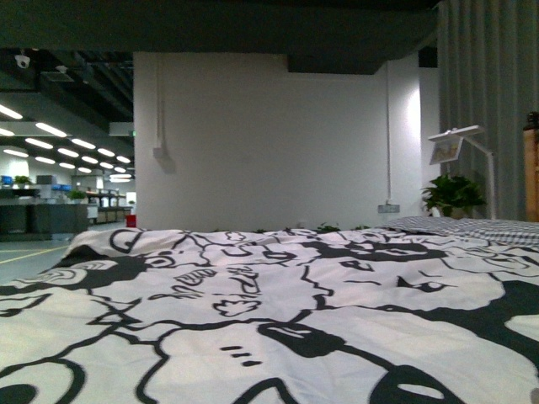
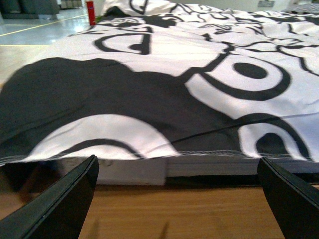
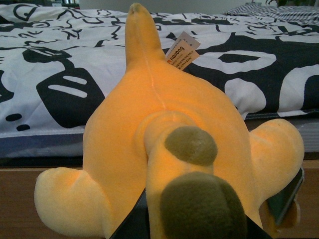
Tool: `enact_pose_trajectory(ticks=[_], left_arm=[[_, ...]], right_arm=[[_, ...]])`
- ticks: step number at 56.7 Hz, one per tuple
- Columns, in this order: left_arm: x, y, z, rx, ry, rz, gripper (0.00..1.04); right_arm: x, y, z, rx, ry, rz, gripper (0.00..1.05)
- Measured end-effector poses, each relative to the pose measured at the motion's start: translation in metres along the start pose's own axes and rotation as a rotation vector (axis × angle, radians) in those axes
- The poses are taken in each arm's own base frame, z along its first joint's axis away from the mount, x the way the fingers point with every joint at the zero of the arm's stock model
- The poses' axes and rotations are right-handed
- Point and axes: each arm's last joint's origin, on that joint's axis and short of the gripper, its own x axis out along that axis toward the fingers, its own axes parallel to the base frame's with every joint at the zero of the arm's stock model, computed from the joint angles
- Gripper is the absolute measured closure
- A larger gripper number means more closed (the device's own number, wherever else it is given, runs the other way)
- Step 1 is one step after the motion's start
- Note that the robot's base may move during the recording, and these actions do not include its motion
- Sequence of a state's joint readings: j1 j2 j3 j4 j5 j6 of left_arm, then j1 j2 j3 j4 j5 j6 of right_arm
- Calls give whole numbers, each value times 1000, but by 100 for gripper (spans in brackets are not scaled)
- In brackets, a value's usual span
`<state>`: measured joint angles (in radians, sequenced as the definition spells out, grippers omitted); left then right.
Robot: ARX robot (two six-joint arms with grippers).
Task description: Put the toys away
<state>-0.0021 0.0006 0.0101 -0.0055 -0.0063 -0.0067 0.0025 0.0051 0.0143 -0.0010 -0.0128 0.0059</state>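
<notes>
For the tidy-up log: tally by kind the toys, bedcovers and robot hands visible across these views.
plush toy: 1
patterned duvet: 1
hands: 2, the left hand open and the right hand gripping the toy
Total: 4

We note plush toy (image 3: 164, 149) in right hand (image 3: 209, 214): short-pile fuzzy cloth, matt; tag (image 3: 182, 50) smooth, papery. Bed cover (image 2: 149, 89) beyond left hand (image 2: 177, 162): woven cloth, matt, stitched hem. Left fingers (image 2: 60, 204): dark smooth plastic, slight gloss. Below them, wood board (image 2: 174, 214), smooth, satin.
</notes>
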Motion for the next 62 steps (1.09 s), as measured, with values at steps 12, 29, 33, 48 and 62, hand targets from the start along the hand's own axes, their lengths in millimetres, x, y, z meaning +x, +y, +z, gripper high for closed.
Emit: enact_pose_trajectory(ticks=[12,29,33,48,62], left_arm=[[0,0,0,0,0,-6,6],[0,0,0,0,-1,-4,6],[0,0,0,0,-1,-6,6],[0,0,0,0,-1,-6,6],[0,0,0,0,-1,-6,6]], right_arm=[[0,-1,0,0,3,-17,91],[0,-1,0,0,3,-14,91],[0,-1,0,0,3,-15,91],[0,-1,0,0,3,-15,91],[0,-1,0,0,3,-15,91]])
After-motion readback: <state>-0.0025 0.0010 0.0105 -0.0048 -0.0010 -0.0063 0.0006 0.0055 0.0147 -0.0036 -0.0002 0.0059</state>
